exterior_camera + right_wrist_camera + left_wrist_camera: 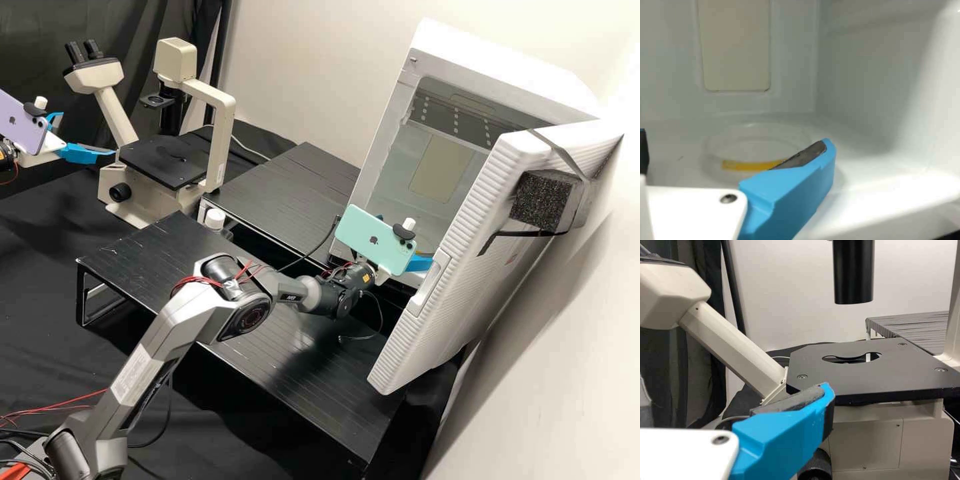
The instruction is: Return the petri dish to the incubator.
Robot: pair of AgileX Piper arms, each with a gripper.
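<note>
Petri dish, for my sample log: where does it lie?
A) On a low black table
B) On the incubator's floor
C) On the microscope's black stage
B: the right wrist view shows the clear, round petri dish resting on the pale floor inside the incubator.

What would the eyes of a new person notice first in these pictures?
First, the big white incubator at the right of the high view, its door standing open. Next, the mint-green phone mounted on the right arm before the opening, and the cream microscope at the upper left. Inside the incubator, the right wrist view shows a clear round petri dish with a yellow strip.
</note>
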